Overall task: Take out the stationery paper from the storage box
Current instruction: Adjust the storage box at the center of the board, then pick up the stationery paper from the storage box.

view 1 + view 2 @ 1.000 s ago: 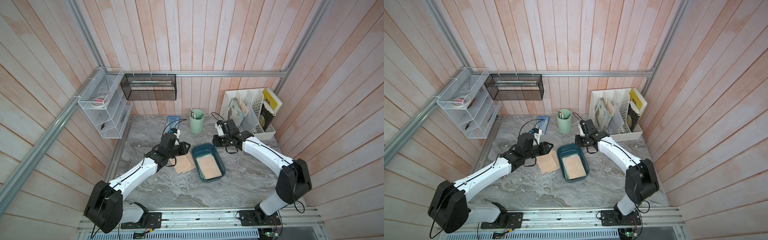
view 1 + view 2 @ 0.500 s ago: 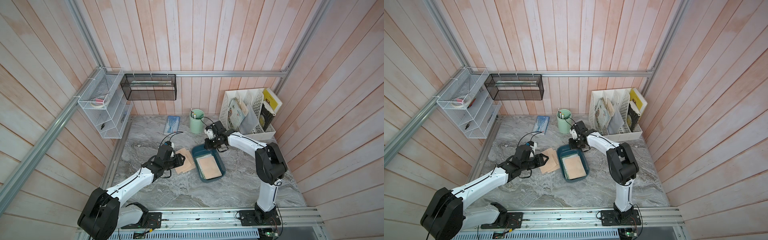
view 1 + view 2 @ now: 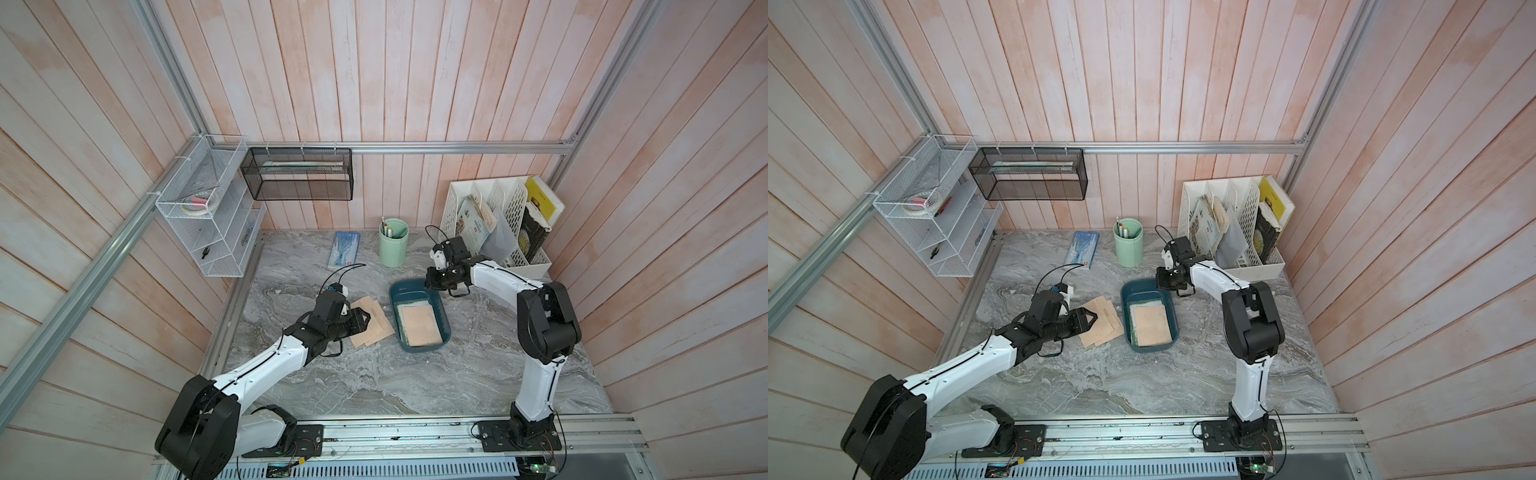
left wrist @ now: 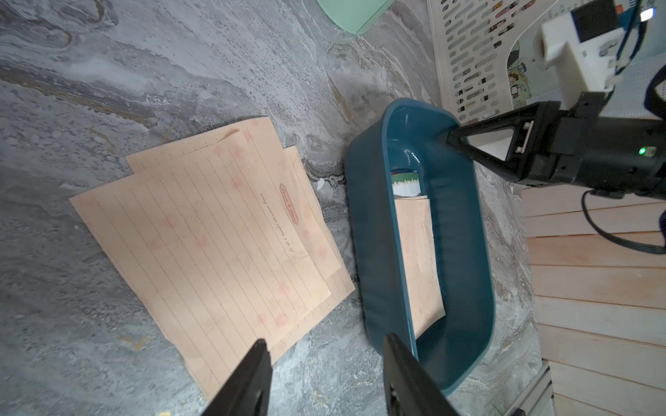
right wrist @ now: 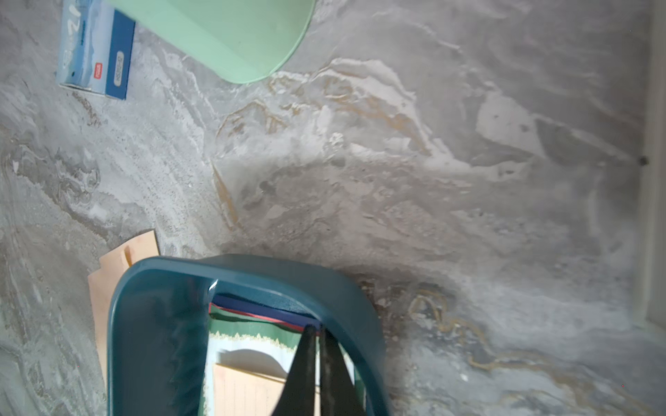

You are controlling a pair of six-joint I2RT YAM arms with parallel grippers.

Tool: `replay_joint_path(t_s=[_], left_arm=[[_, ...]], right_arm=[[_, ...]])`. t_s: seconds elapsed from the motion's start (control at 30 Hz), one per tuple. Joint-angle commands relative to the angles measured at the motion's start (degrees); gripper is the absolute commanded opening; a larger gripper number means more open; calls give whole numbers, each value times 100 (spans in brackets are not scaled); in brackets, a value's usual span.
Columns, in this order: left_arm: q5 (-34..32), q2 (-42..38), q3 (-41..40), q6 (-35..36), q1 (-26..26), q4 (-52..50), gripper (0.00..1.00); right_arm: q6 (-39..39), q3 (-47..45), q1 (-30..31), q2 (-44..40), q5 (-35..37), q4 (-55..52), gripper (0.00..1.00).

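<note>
In both top views the storage box (image 3: 422,348) (image 3: 1152,348) sits mid-counter (image 3: 374,386) with stationery paper (image 3: 419,326) inside. Loose sheets (image 3: 380,328) lie fanned just beside it, toward the counter's left edge. The left jaws hover over that pile, and the right jaws dip into the box's far end.

In the left wrist view, the left jaws stand partly apart and empty.

In the right wrist view, the right jaws are pressed shut at the edge of a green-bordered sheet (image 5: 252,338). I can't tell whether they pinch it. Shut tips could crease the paper or shove the light box.
</note>
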Motion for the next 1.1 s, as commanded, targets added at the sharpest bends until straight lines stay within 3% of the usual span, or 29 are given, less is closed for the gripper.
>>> replay_joint_path(t_s=[0.0, 0.13, 0.23, 0.53, 0.63, 0.83, 1.07], left_arm=[[125, 97, 4, -11, 19, 175, 53], [165, 126, -9, -30, 19, 218, 53], [192, 144, -17, -21, 24, 236, 53], [401, 447, -63, -65, 23, 528, 54], [495, 529, -60, -48, 18, 594, 53], [614, 642, 5, 139, 18, 554, 54], [875, 812, 96, 280, 18, 639, 54]], right_arm=[[6, -57, 2, -150, 192, -8, 8], [-51, -77, 6, -178, 371, -88, 10], [-151, -86, 173, -382, 333, -193, 21], [-23, 222, 1015, -400, 1802, -1552, 48], [251, 60, 1077, -377, 1901, -1630, 68], [819, -95, 1264, -540, 2180, -1781, 76], [1525, -471, 1558, -573, 2178, -1455, 76]])
